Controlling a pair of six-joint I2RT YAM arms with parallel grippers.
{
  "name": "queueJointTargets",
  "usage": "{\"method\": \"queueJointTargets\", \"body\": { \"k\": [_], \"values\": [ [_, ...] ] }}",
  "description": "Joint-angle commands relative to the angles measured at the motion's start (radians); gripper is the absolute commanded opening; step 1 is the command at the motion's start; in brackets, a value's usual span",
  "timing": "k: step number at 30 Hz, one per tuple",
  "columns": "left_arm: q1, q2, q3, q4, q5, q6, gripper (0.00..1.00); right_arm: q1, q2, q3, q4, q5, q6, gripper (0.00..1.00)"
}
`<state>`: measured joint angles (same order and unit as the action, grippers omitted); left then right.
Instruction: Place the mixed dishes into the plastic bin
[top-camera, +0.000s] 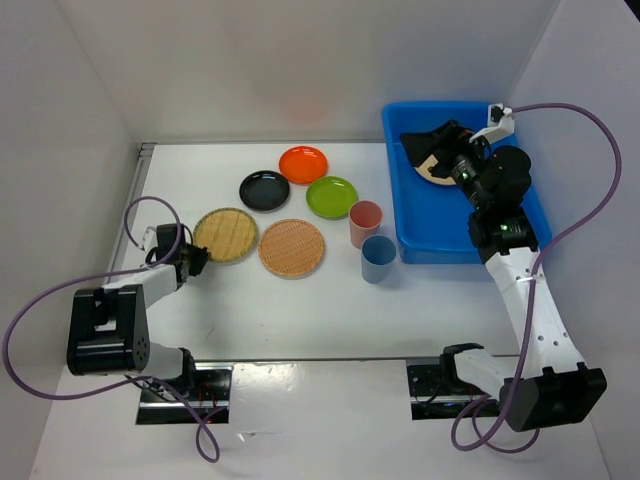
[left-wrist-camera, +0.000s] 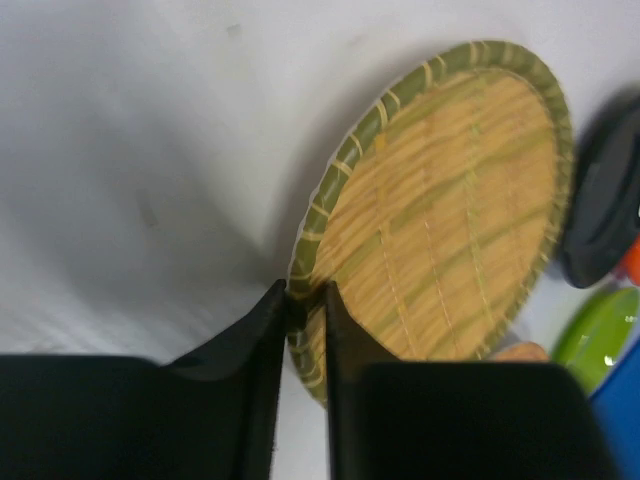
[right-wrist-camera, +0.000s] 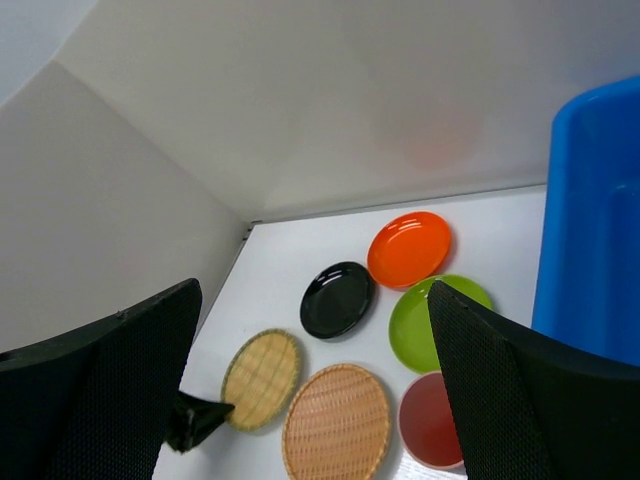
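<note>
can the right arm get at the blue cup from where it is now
Probably yes. The right end effector hangs open and empty over the plastic bin, and the blue cup stands just outside the bin's left wall, uncovered; only the pink cup sits close beside it.

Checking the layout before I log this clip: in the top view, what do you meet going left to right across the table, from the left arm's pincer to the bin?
From the left: left pincer → green-rimmed bamboo tray → plain bamboo tray → salmon-pink cup → blue plastic bin.
</note>
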<state>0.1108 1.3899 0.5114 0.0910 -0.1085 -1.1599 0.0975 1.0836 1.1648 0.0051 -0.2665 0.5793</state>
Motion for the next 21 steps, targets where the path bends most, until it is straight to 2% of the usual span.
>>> {"method": "queueJointTargets", "body": {
  "k": [1, 3, 4, 8, 15, 21],
  "values": [
    [0.006, 0.064, 0.012, -0.031, 0.004, 0.020, 0.16, 0.019, -0.031, 0.052, -0.005, -0.036, -0.036, 0.98],
    [0.006, 0.075, 0.025, -0.031, 0.013, 0.029, 0.02, 0.047, -0.031, 0.061, -0.014, -0.056, -0.048, 0.98],
    [0.006, 0.084, 0.026, -0.031, 0.024, 0.038, 0.00, 0.056, -0.031, 0.061, -0.025, -0.075, -0.058, 0.98],
    [0.015, 0.064, 0.036, -0.022, 0.053, 0.061, 0.00, 0.155, 0.021, 0.070, -0.037, -0.102, -0.090, 0.98],
    [0.015, -0.119, 0.075, -0.057, 0.085, 0.111, 0.00, 0.232, 0.192, 0.093, 0.059, -0.361, 0.014, 0.98],
    [0.049, -0.209, 0.093, -0.059, 0.182, 0.131, 0.00, 0.378, 0.349, 0.205, -0.028, -0.264, -0.016, 0.98]
  ]
}}
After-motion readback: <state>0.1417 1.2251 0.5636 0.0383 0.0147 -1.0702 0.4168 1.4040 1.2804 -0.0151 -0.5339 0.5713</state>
